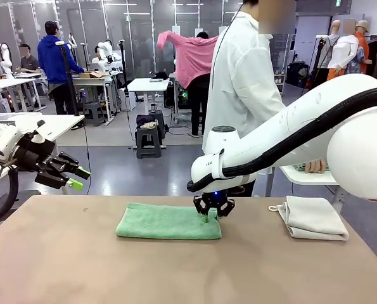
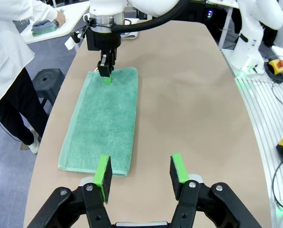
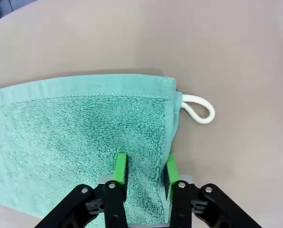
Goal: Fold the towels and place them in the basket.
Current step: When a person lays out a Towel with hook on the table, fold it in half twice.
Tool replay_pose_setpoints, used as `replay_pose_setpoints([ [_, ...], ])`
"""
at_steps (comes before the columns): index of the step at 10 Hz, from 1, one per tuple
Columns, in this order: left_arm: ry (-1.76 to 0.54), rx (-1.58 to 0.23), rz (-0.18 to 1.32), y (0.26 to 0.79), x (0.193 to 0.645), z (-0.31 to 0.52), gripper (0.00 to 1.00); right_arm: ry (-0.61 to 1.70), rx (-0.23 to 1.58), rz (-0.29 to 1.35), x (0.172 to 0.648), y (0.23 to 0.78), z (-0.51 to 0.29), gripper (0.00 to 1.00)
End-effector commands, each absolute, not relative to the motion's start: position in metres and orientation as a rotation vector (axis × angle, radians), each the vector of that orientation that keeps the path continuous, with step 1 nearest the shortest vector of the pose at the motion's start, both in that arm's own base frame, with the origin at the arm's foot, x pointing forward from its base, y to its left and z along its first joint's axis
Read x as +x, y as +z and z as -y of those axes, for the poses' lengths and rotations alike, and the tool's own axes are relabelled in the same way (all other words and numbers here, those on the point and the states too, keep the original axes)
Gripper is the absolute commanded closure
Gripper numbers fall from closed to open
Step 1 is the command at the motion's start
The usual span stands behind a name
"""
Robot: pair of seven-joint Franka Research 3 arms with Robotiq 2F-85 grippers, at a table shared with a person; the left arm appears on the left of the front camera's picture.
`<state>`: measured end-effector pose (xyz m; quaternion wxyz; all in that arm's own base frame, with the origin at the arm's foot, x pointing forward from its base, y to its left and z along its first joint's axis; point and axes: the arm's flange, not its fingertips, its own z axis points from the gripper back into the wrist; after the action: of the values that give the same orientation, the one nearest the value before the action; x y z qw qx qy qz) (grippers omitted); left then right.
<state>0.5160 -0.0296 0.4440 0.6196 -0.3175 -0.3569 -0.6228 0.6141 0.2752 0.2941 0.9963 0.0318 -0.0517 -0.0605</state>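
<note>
You had the right gripper pinched on the short edge of the green towel lying flat mid-table, probably to fold it, while the left gripper hung apart off to the left of it.

You see two glossy white arms with rounded joints; a black cable runs along the right arm. A blue light glows above the right gripper. Both black grippers carry green-padded fingers. The person wears a white coat and dark trousers.
</note>
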Motion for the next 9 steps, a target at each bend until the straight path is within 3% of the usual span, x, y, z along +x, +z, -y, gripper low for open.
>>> replay_pose_setpoints([
  [1,-1.431,-0.723,0.825,0.447,0.515,0.03,0.37,-0.148,0.029,0.102,0.614,0.292,-0.275,0.96],
  [2,-1.431,-0.723,0.825,0.447,0.515,0.03,0.37,-0.151,0.026,0.1,0.614,0.292,-0.274,0.82],
  [3,-1.431,-0.723,0.825,0.447,0.515,0.03,0.37,-0.154,0.022,0.1,0.614,0.292,-0.273,1.0],
  [9,-1.431,-0.723,0.825,0.447,0.515,0.03,0.37,-0.011,0.021,0.128,0.602,0.303,-0.221,0.97],
])
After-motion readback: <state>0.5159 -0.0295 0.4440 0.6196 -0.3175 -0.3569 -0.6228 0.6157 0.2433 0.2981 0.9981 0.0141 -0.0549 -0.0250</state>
